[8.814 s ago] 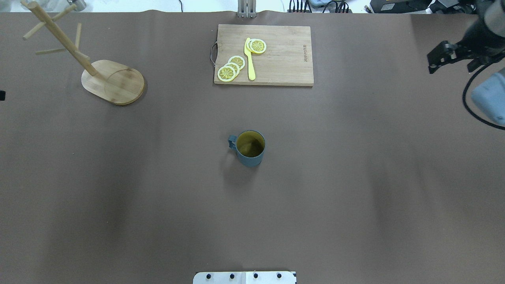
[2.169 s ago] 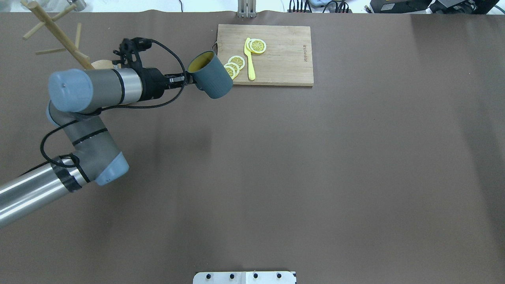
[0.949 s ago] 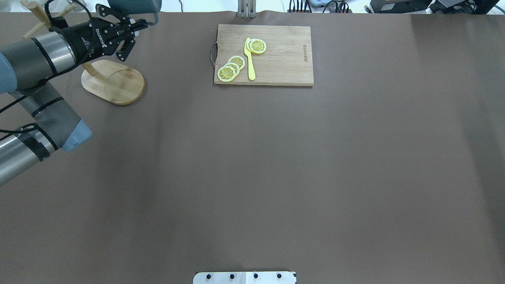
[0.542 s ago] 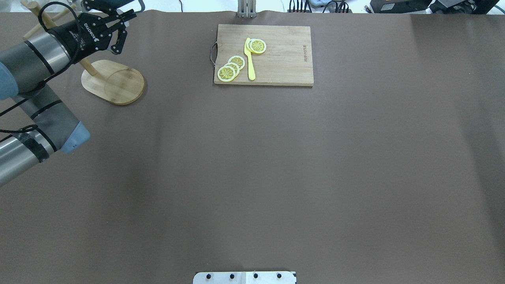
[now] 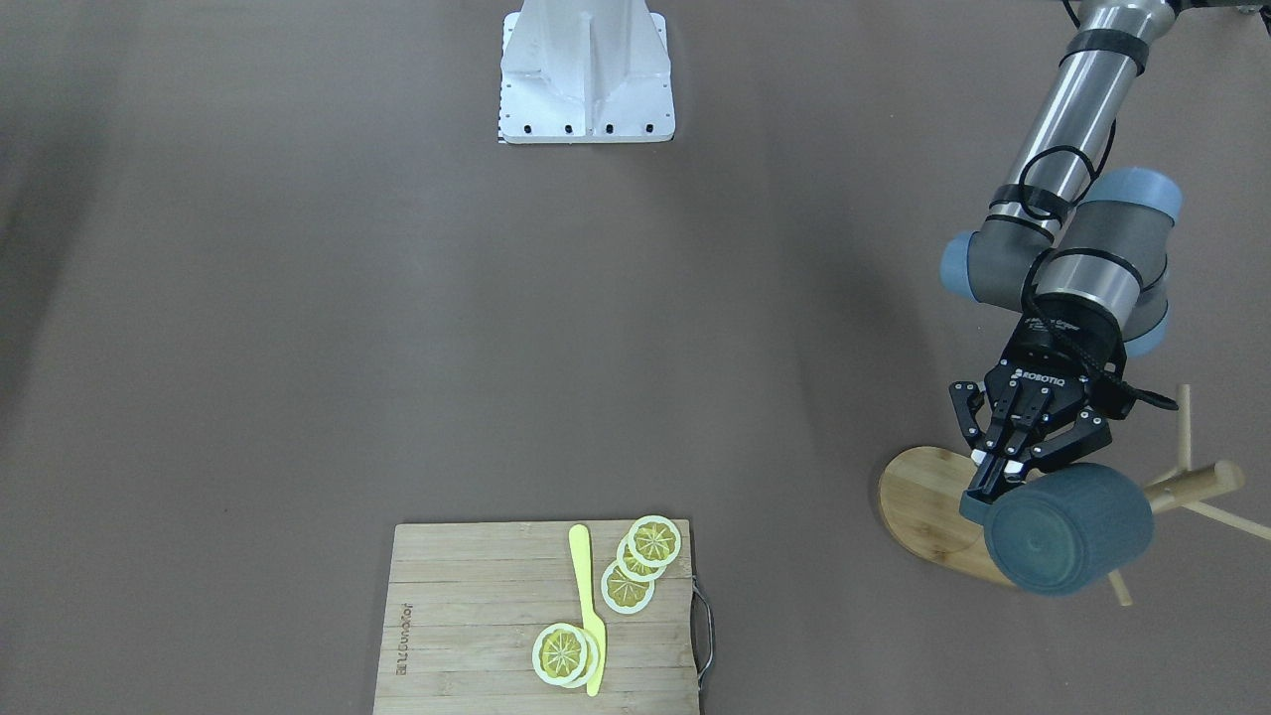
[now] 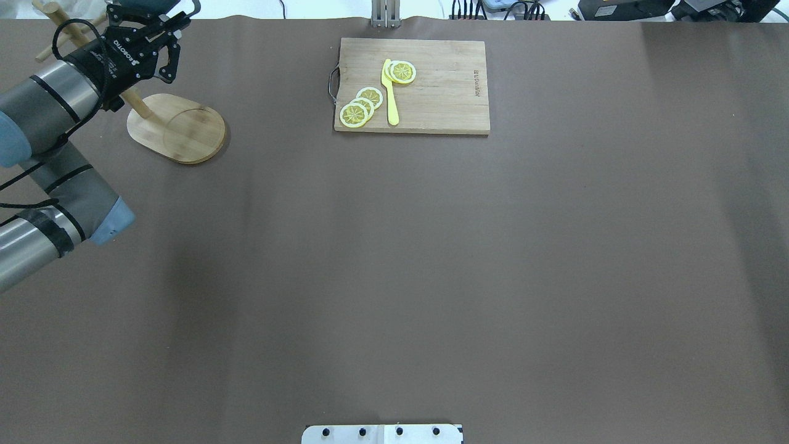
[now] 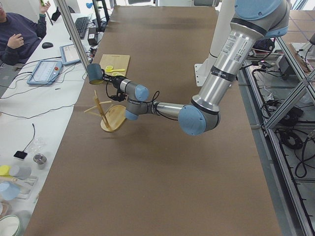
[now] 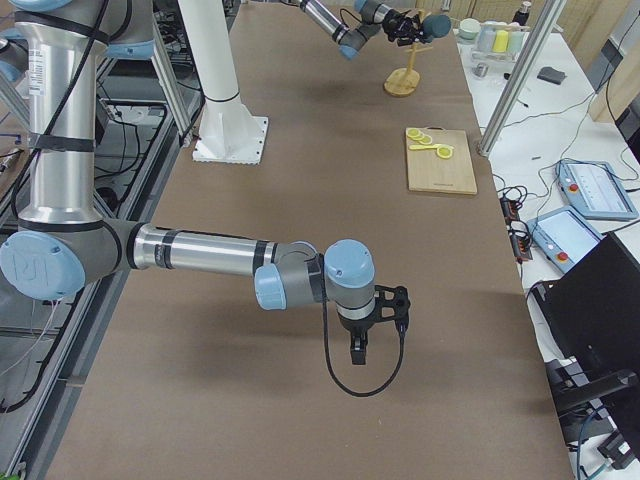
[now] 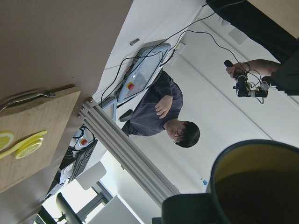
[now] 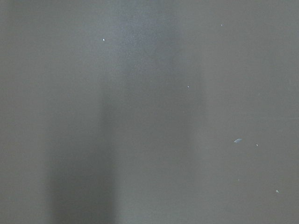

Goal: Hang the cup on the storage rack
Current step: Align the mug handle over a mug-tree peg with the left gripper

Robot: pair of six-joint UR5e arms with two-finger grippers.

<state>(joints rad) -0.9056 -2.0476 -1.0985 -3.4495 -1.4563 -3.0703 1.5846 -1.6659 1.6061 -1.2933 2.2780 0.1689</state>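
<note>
The left gripper (image 5: pixel 998 475) clamps the cup (image 5: pixel 1070 529) by its handle.

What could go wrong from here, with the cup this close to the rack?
1. The left gripper pinches the cup only by its handle, and the body lies sideways. It may swivel or slip in the grip.
2. The cup overlaps the storage rack close to its thin pegs. A bump could tip the free-standing rack or miss the peg.
</note>
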